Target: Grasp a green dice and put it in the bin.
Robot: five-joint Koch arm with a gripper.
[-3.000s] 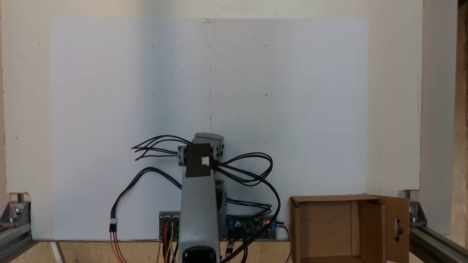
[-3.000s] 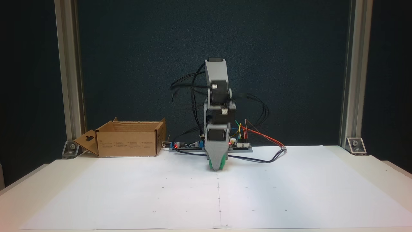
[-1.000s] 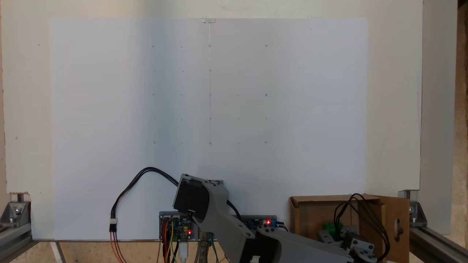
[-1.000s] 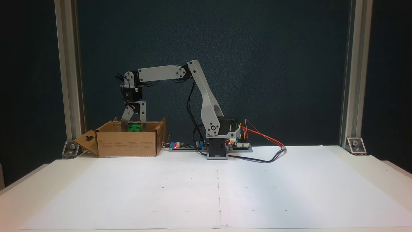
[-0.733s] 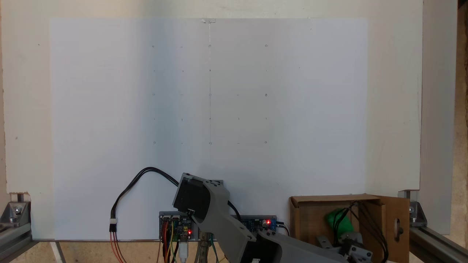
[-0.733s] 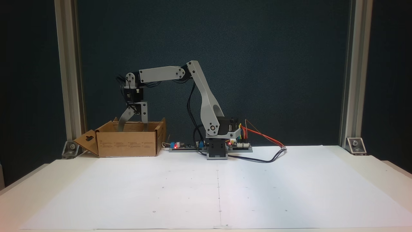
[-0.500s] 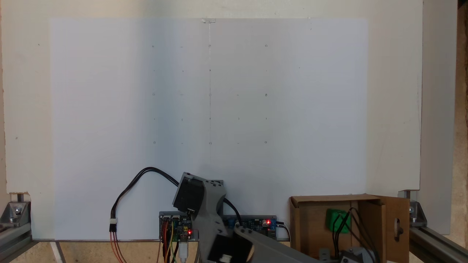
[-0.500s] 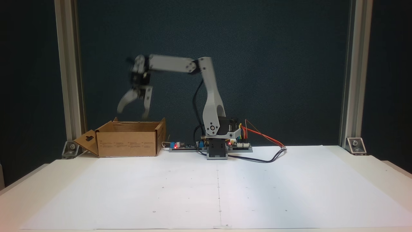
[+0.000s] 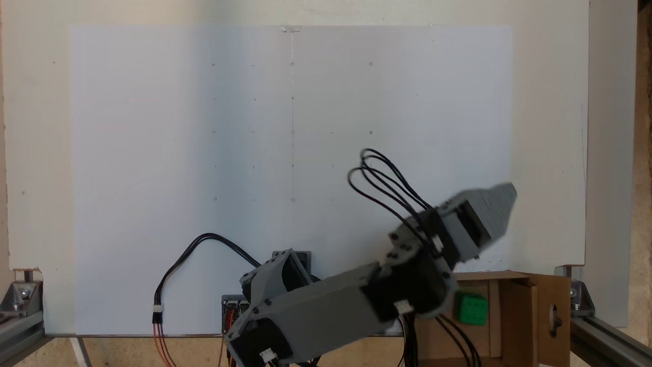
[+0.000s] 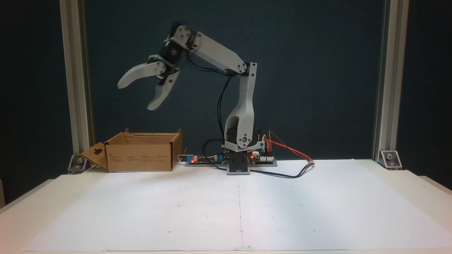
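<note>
The green dice (image 9: 472,308) lies on the floor inside the bin (image 9: 514,321), a brown cardboard box at the lower right of a fixed view. In the side-on fixed view the bin (image 10: 139,157) stands at the left on the table, and its walls hide the dice. My gripper (image 10: 136,95) hangs high above the box with its two grey jaws spread wide and nothing between them. From above, the gripper (image 9: 501,201) appears blurred, raised over the bin's far edge.
A white paper sheet (image 9: 290,153) with faint dot marks covers the table. The arm's base, circuit boards (image 10: 263,159) and looping cables (image 10: 289,174) sit at the table's back middle. Aluminium frame posts (image 10: 72,81) stand at both sides.
The gripper opened over the bin and the green dice dropped inside. The arm then lifted up and away from the box, the jaws staying open.
</note>
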